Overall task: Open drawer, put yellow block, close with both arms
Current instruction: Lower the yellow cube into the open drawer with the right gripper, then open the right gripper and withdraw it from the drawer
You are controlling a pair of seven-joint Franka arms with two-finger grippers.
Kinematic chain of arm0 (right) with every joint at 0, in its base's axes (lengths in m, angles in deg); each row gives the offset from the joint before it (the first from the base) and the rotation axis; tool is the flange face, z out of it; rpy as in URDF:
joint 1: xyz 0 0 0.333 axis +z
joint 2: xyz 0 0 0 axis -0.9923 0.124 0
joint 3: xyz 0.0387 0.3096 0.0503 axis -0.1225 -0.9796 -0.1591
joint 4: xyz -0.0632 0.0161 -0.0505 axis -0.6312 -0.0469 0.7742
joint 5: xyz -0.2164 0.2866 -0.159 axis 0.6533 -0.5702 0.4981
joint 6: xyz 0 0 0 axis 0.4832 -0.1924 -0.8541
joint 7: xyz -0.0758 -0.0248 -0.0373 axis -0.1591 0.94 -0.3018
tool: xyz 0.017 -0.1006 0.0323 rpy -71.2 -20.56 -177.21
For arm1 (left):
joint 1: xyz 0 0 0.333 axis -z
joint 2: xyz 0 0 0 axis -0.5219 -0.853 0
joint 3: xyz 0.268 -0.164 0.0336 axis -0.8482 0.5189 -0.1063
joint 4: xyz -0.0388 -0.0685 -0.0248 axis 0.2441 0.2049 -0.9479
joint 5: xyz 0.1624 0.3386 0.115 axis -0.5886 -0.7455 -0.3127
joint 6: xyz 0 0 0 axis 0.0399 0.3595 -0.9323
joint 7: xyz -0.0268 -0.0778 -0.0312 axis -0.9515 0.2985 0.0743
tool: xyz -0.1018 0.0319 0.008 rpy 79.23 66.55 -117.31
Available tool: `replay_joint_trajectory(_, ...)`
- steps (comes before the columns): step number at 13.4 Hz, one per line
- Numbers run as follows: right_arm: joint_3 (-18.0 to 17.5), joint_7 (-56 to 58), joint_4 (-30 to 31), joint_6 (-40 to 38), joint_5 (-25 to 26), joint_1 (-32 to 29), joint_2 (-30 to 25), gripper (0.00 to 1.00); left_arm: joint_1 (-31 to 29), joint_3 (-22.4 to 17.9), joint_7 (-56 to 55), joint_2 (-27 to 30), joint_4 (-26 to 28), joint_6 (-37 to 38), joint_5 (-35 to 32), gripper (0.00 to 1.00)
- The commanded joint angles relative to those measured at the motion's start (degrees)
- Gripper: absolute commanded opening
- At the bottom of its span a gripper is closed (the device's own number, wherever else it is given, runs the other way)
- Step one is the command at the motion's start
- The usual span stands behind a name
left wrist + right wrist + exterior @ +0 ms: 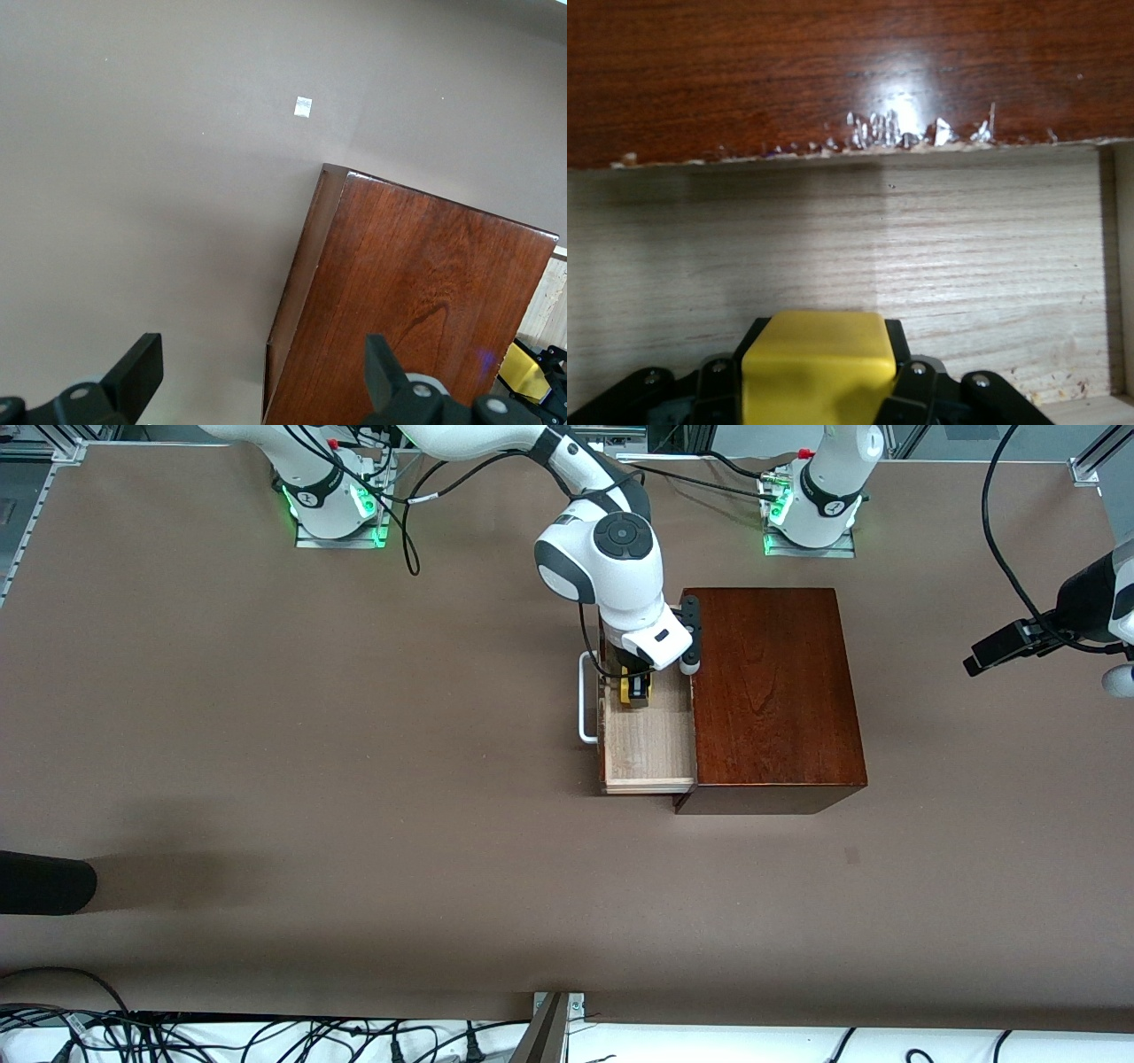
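Yellow block (pixel 815 365) between right fingers (pixel 912 390)

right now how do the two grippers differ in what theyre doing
The right gripper is shut on the yellow block; the left gripper is open and holds nothing. The right gripper is down in the open drawer; the left gripper waits in the air over a bare spot at the left arm's end of the table. Both are black two-finger grippers.
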Motion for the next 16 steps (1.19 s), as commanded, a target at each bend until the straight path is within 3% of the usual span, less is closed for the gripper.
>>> replay_joint_trajectory(1, -0.03, -2.31, -1.56, -0.05, 0.06, -0.29, 0.58, 0.60, 0.15, -0.10, 0.47, -0.88, -1.84, 0.41, 1.01, 1.00)
replay_joint_trajectory(2, 0.06, -2.32, -1.56, 0.04, 0.06, -0.55, 0.58, 0.86, 0.15, -0.10, 0.47, -0.88, -1.84, 0.41, 1.02, 1.00)
replay_joint_trajectory(3, 0.06, -2.32, -1.64, -0.04, 0.06, -0.56, 0.58, 1.00, 0.24, -0.10, 0.47, -0.88, -1.84, 0.41, 1.02, 1.00)
replay_joint_trajectory(7, -0.12, -2.67, -2.08, -2.14, -0.03, -0.38, 0.06, 1.00, 0.24, -0.10, 0.47, -1.06, -2.54, 0.41, 1.02, 1.00)
replay_joint_trajectory(11, -0.03, -2.67, -7.96, -12.15, -0.21, -0.91, -0.21, 1.00, 0.24, -0.10, 0.47, -1.50, -2.63, 0.41, 1.10, 1.00)
replay_joint_trajectory(16, 0.76, -4.95, -8.85, -19.37, -3.89, -2.83, -3.80, 1.00, 0.33, -0.10, 0.47, -1.76, -2.63, 0.41, 1.37, 1.00)
